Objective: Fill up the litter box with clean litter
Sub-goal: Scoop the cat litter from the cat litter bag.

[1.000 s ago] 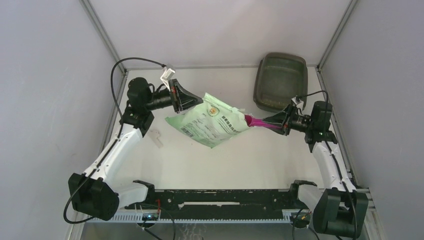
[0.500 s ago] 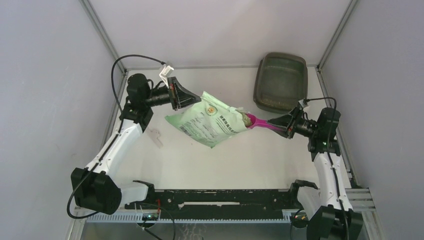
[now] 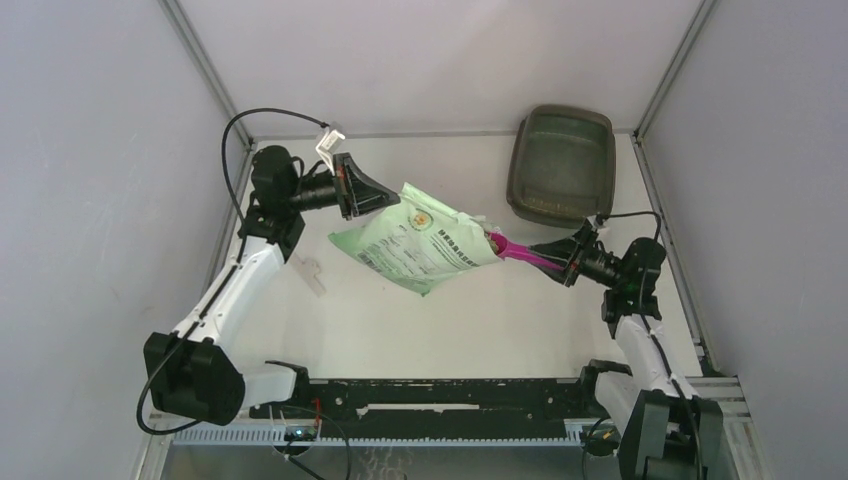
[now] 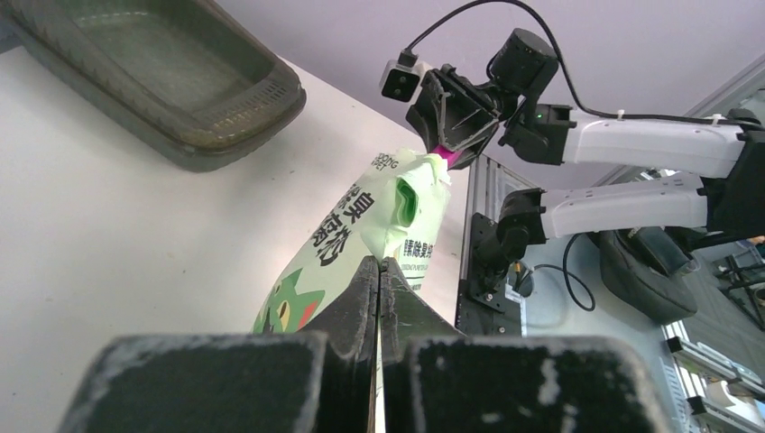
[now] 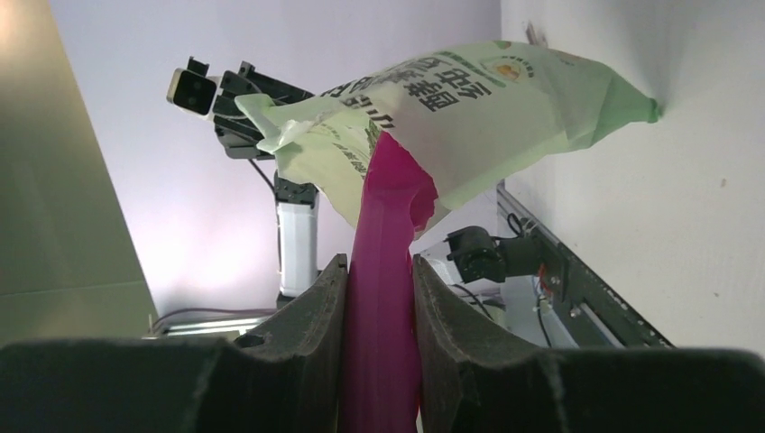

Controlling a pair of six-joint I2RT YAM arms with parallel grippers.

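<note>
Two pincers are seen, both closed on something. At the left, the left pincer (image 4: 379, 275) is pressed together on an edge of the light-green bag (image 3: 420, 245), which is held slanted above the table (image 3: 450, 330). Dark block characters are printed along the bag but cannot be read with certainty. A barcode (image 3: 372, 263) is set near its lower left edge, and a green cat figure (image 4: 287, 305) is seen from the left wrist. A magenta scoop (image 3: 512, 247) is pushed into the bag's torn mouth, its handle clamped by the right pincer (image 3: 556, 260). Bare tabletop is left between the bag and the near rail (image 3: 440, 395). The litter box (image 3: 560, 165) is placed in the far right corner, close to the back wall, apart from the scoop.
</note>
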